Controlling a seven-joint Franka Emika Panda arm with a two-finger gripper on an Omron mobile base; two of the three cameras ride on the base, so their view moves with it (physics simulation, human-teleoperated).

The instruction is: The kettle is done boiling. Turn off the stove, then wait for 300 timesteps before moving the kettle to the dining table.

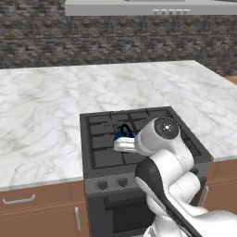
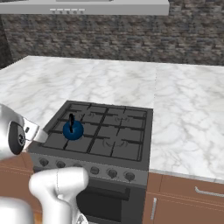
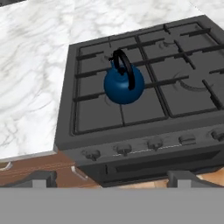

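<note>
A small glossy blue kettle (image 3: 124, 85) with a black arched handle stands upright on the left side of the stove (image 3: 175, 100), on the front burner. It also shows in the base views as the kettle (image 2: 72, 130) (image 1: 124, 133), partly behind my arm in the left one. A row of round knobs (image 3: 123, 149) runs along the stove's front panel. My gripper (image 3: 113, 179) hangs open in front of and above that front edge, well short of the kettle, with nothing between its fingertips (image 3: 41, 178). The dining table is out of view.
White marble counter (image 1: 41, 120) (image 2: 188, 113) flanks the stove on both sides. A dark brick wall (image 2: 109, 39) and a range hood (image 1: 152, 7) stand behind and above. Brown drawers with metal handles (image 1: 18, 200) and the oven door (image 2: 105, 203) lie below.
</note>
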